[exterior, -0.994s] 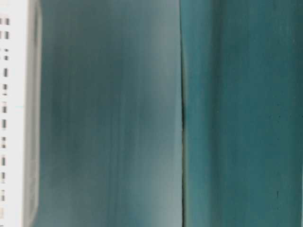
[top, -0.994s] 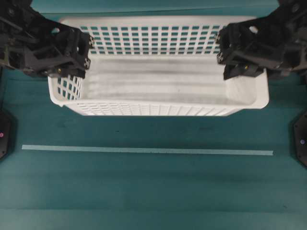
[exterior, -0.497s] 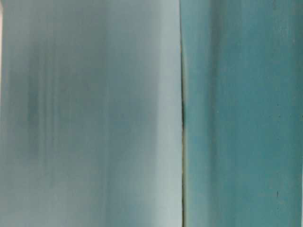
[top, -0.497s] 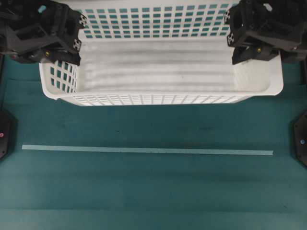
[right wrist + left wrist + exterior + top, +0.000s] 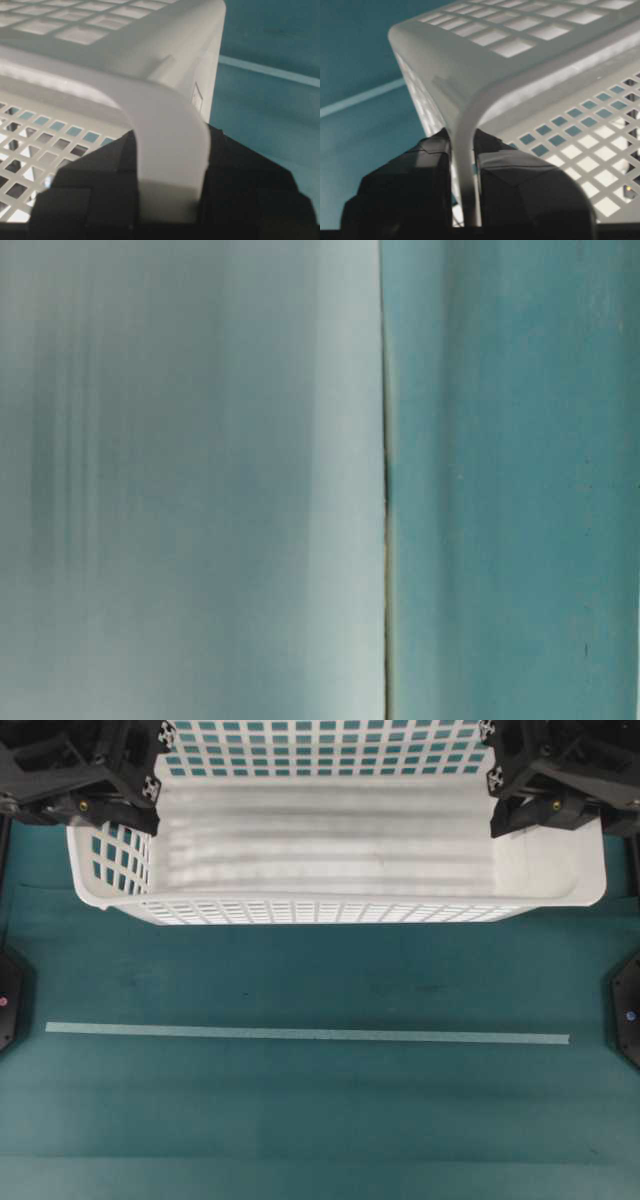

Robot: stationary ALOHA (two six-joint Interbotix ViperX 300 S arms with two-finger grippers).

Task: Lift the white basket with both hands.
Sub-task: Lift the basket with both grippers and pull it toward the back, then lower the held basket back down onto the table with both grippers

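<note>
Fingers (image 5: 425, 175) of both grippers are clamped on the white basket (image 5: 330, 840) rim; the lift is judged underway.

Basket (image 5: 330, 860) at table's (image 5: 320, 1120) far edge; tape strip (image 5: 300, 1034) before it, well apart.

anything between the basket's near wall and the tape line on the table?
Nothing. In the overhead view only bare teal table lies between the white basket and the tape line.
</note>
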